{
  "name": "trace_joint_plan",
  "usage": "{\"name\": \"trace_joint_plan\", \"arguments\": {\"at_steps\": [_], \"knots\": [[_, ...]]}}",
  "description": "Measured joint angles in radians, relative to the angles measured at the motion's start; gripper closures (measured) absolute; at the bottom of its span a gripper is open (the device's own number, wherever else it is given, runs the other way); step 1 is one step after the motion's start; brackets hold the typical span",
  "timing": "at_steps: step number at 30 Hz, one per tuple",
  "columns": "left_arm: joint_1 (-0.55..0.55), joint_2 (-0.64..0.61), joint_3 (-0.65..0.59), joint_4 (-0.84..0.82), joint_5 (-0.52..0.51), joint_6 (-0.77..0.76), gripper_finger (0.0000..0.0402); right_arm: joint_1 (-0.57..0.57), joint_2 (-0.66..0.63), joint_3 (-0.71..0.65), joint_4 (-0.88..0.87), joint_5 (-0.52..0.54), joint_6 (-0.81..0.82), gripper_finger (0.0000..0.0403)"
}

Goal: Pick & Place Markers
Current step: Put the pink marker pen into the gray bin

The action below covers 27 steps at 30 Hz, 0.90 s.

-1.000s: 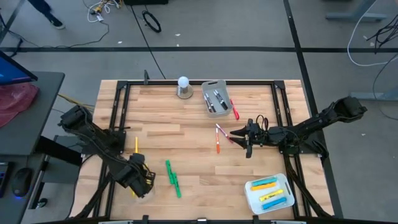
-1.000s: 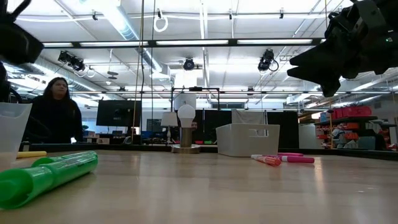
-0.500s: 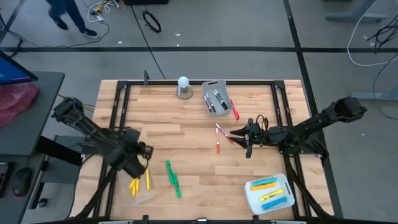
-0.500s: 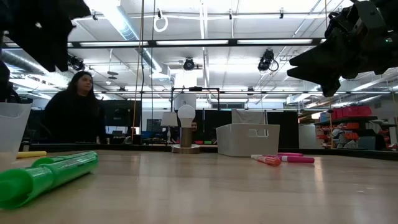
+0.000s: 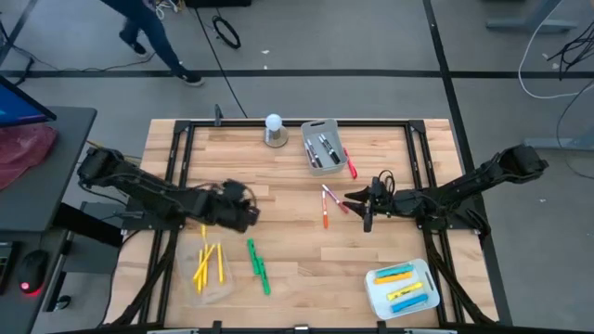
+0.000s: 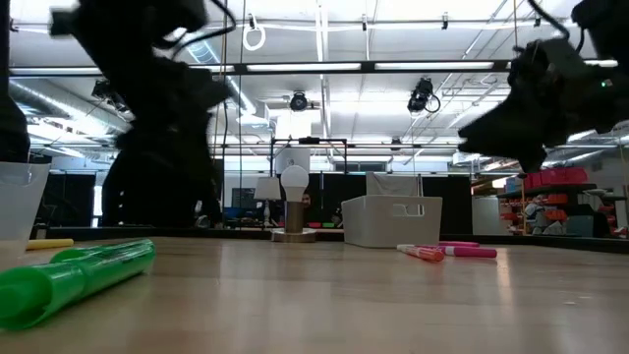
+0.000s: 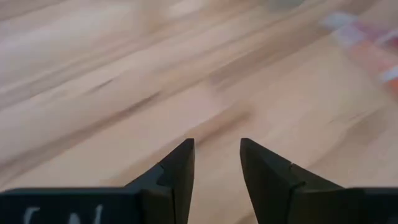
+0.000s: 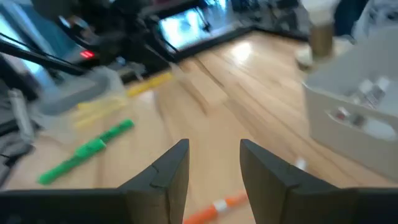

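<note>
Markers lie scattered on the wooden table (image 5: 278,176). Several yellow markers (image 5: 209,263) lie at a clear cup (image 6: 20,202) near the left. Green markers (image 5: 258,266) lie side by side close to the near edge. An orange marker (image 5: 326,219) and a pink marker (image 5: 330,196) lie at mid-table, and a red marker (image 5: 352,168) lies beside the grey bin (image 5: 306,148). My left gripper (image 5: 249,213) (image 7: 216,149) hovers open above bare wood, left of centre. My right gripper (image 5: 361,209) (image 8: 214,152) hovers open just right of the pink marker, with the orange marker (image 8: 214,208) left of it.
The grey bin at the far edge holds dark markers (image 5: 324,147). A white ball on a grey base (image 5: 274,128) stands left of it. A white tray (image 5: 376,295) at the near right holds yellow and blue markers. A person walks on the floor beyond the far edge.
My left gripper has swung from above the clear cup at the near left toward the table's middle and far side, turning as it went. The yellow markers it stood over now show. A person has walked rightward beyond the table.
</note>
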Motion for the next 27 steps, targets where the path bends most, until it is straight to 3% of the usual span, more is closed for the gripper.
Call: {"name": "trace_joint_plan", "arguments": {"at_steps": [5, 8, 16, 27], "knots": [[0.097, 0.062, -0.133, 0.668, 0.014, 0.368, 0.0266, -0.027, 0.001, 0.0, -0.142, -0.025, 0.109, 0.0248], [0.13, 0.12, -0.149, 0.876, 0.023, 0.49, 0.0266, -0.027, 0.019, 0.0, -0.185, -0.033, 0.124, 0.023], [0.158, 0.283, -0.15, 1.081, 0.024, 0.452, 0.0266, -0.07, 0.213, 0.06, -0.212, -0.03, 0.147, 0.0193], [0.161, 0.353, -0.149, 1.132, 0.035, 0.428, 0.0266, -0.148, 0.489, 0.183, -0.269, -0.039, 0.098, 0.0221]]}}
